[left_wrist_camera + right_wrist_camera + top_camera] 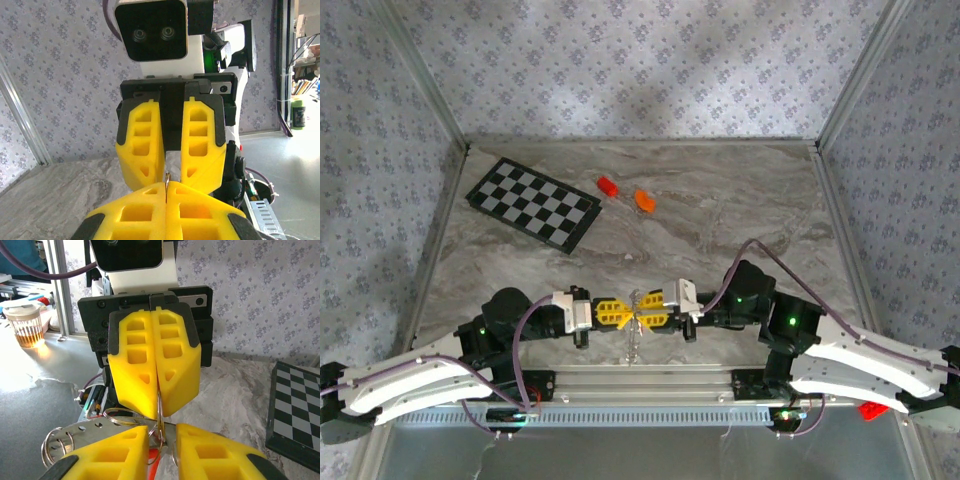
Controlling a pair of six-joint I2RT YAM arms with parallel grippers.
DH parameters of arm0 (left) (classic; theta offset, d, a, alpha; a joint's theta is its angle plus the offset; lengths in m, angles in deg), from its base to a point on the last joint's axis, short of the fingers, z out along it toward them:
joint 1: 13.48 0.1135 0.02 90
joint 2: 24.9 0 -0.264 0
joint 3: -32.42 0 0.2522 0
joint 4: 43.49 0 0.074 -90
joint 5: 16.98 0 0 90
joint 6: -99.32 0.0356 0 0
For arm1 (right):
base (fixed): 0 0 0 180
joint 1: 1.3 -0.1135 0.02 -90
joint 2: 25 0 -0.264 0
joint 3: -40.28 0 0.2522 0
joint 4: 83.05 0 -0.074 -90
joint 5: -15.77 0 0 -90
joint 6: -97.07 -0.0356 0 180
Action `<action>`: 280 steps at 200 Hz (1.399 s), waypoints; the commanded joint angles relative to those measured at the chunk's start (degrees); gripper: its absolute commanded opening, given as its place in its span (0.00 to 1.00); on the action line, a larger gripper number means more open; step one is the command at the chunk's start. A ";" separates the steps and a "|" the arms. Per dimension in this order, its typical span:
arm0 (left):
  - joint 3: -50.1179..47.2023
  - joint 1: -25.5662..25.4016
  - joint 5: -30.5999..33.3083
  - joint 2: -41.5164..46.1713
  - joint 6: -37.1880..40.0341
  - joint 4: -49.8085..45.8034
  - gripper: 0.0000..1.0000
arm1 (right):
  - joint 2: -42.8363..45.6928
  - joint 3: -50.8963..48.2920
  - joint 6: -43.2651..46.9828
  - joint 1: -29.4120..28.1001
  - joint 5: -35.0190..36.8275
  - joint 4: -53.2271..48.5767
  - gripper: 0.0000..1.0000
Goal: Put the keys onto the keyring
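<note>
1. The keyring (160, 416) is a thin silvery wire loop held up off the table (720, 230), between the two claws where they meet tip to tip near the front edge
2. The left gripper (630, 318) is clenched on the keyring: in the right wrist view its two yellow fingers (132, 370) press flat together and the wire runs up into the seam between their tips
3. In the left wrist view a thin bit of metal stands at that same closed seam
4. The right gripper (645, 318) faces the left one head on, and its fingers (110, 457) stand a little apart
5. The keyring wire passes down through that gap, and a red sliver (152, 462) shows there against the inner side of one finger
6. Whether the right gripper is pinching anything cannot be told, nor whether the red sliver is a key
7. Below the left gripper's fingers, in the right wrist view, a flat silvery strip (85, 432) juts to one side with small rings (54, 452) at its end
8. On the far part of the table lies a checkered board (532, 203), well apart from the grippers
9. Just right of the board sit a red brick (608, 186) and an orange block (645, 200), near each other but not touching
</note>
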 commanded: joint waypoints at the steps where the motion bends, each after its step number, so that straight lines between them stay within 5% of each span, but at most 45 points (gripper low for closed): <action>1: 0.80 0.09 -0.41 0.21 -0.14 3.61 0.00 | -0.24 0.73 -0.87 -0.40 -0.73 1.58 0.19; 41: 0.80 0.02 0.09 0.48 -0.13 2.70 0.00 | -0.42 1.23 -0.52 -0.45 -0.26 0.59 0.00; 81: 2.15 0.09 3.13 -0.54 1.31 -2.62 0.00 | -0.47 4.11 1.37 -0.43 1.78 -6.32 0.00; 112: 4.40 0.03 6.81 -1.53 2.40 -9.61 0.18 | -1.84 9.96 5.15 -0.42 6.15 -18.77 0.00; 170: 5.73 0.06 8.30 -2.72 2.37 -12.07 0.24 | -9.17 19.99 9.53 -0.48 10.37 -38.64 0.00; 280: 6.68 0.01 4.19 -6.06 1.62 -11.47 0.31 | -12.91 25.08 13.45 0.38 6.37 -42.11 0.00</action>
